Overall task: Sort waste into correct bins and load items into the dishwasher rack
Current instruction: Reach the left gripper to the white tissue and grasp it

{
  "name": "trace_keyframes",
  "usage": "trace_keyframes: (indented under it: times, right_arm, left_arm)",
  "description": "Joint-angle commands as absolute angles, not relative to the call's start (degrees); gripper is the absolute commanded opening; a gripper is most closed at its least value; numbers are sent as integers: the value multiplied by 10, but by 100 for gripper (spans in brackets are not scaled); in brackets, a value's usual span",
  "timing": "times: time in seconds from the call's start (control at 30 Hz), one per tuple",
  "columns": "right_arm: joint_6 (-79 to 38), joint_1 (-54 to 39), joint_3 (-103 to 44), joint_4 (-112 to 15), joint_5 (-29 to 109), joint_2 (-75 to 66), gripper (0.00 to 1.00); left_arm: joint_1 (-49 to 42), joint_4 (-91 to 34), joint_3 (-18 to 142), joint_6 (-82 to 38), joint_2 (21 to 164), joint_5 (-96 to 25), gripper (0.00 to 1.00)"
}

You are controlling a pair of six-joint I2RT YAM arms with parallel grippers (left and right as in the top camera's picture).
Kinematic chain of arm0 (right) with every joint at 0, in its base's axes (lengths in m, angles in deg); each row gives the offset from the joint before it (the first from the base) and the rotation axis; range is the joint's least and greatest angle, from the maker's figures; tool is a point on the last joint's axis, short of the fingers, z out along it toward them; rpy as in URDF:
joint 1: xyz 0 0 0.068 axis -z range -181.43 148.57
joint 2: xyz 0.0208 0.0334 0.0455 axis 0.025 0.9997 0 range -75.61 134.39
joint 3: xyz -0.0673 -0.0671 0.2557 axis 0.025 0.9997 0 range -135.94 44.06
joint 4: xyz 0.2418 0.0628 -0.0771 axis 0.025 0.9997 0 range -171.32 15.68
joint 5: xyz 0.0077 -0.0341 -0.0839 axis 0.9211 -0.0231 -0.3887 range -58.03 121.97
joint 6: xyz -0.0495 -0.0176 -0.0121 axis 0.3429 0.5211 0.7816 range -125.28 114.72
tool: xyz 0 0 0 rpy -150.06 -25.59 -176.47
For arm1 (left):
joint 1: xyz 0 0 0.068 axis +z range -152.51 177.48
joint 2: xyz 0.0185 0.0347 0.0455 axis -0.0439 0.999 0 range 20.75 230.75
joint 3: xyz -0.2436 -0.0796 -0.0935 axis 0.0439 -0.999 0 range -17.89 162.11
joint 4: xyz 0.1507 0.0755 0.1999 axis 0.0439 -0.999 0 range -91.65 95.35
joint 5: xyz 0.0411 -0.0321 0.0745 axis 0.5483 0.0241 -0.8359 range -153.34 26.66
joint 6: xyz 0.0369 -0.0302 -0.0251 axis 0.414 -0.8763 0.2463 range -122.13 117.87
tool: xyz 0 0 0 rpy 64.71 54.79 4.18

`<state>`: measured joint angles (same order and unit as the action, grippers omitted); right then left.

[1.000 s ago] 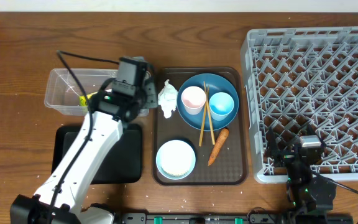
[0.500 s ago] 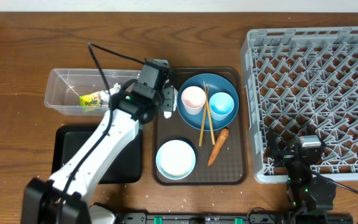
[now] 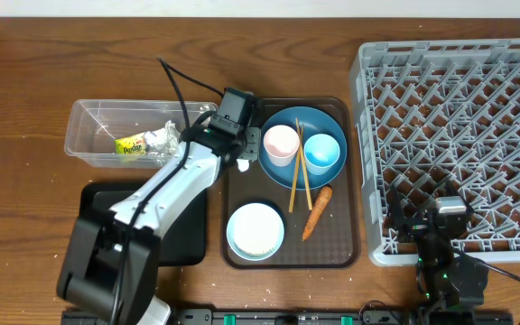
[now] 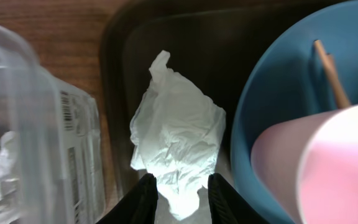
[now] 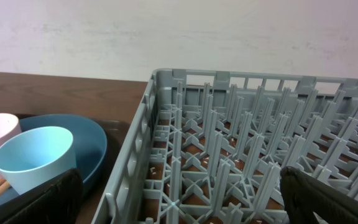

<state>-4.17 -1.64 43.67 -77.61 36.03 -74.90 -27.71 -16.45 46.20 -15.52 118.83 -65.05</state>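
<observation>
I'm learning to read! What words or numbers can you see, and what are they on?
Snack wrapper in the clear tub: dark lettering, too small to read.
Its pale side, in the left wrist view: a barcode and tiny print, too blurred to read.
Tissue: no writing.

Dark fingers (image 4: 142,200) partly open above crumpled white tissue (image 4: 178,140), blue plate (image 4: 277,81), pink cup (image 4: 319,171) alongside

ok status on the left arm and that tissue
Left gripper partly open above crumpled tissue, over brown tray. Right gripper open at rack edge. Blue plate close alongside.
</observation>
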Motion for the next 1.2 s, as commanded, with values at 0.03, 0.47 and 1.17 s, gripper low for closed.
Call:
trace_keyframes:
  times: [0.03,0.47,1.17]
  right_arm:
    - [-39,-13,438,-774,359,-751,99]
    - [-39,-13,438,-774,359,-751,99]
    - [-39,-13,438,-774,359,-751,99]
  left_arm:
    - [-277,-152,467,-146,1210,-659,31]
    - [-277,-138,467,-146,1234,-659,31]
    - [-277,-133,463,-146,1235,-659,36]
